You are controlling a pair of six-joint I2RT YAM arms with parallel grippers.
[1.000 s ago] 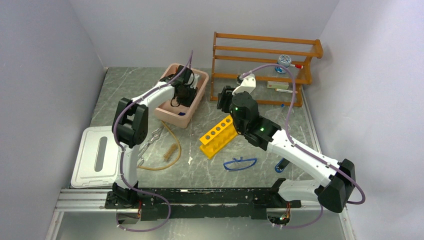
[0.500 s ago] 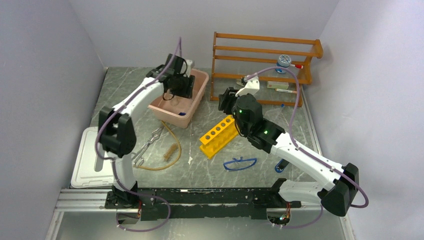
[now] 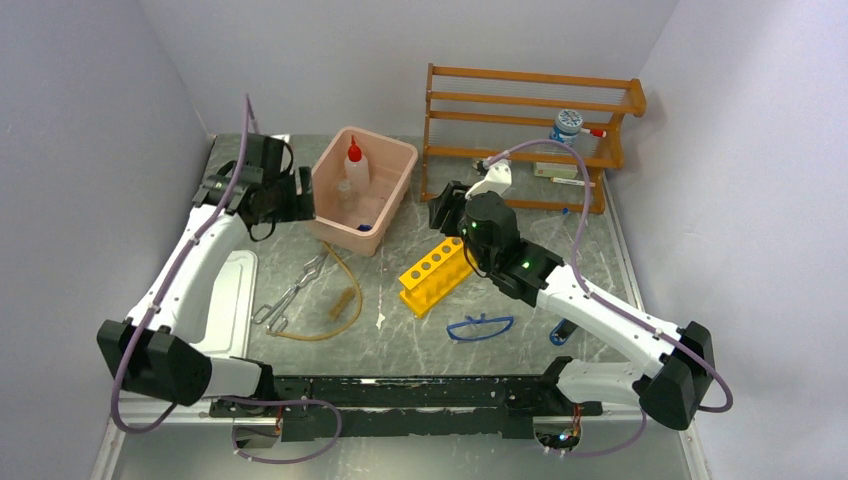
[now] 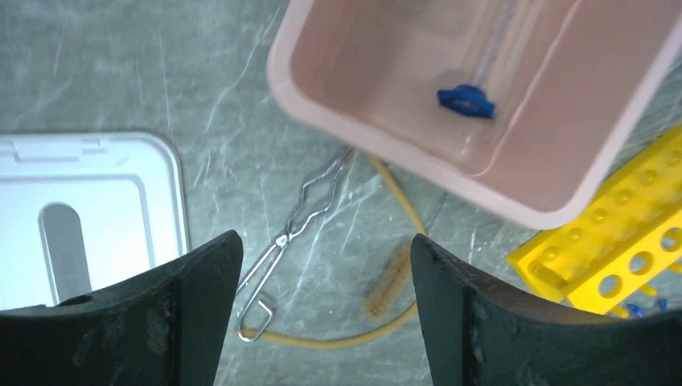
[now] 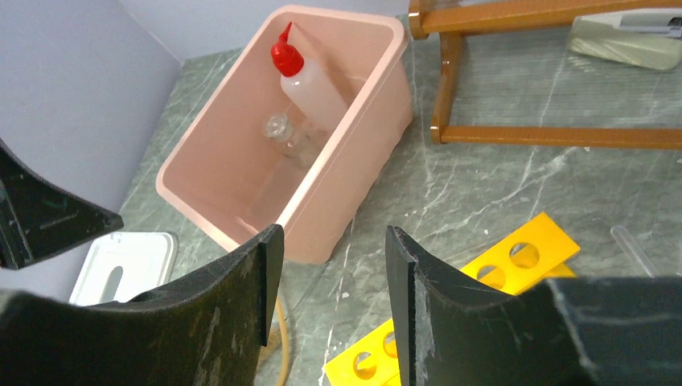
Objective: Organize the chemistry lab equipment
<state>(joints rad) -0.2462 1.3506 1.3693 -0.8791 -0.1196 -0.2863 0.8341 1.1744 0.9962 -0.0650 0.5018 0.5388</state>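
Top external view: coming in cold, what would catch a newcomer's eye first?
Probably the pink tub toward the back, left of centre, with a red-capped white squeeze bottle inside it. Next comes the yellow holed rack lying at an angle in the centre, with the blue-framed goggles just nearer the front.

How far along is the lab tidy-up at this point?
Done: the squeeze bottle, tiny beaker and a blue-capped tube sit in the pink tub. In hand: nothing; left hand and right hand are both open and empty. Left: tongs, tubing, yellow rack and goggles lie on the table.
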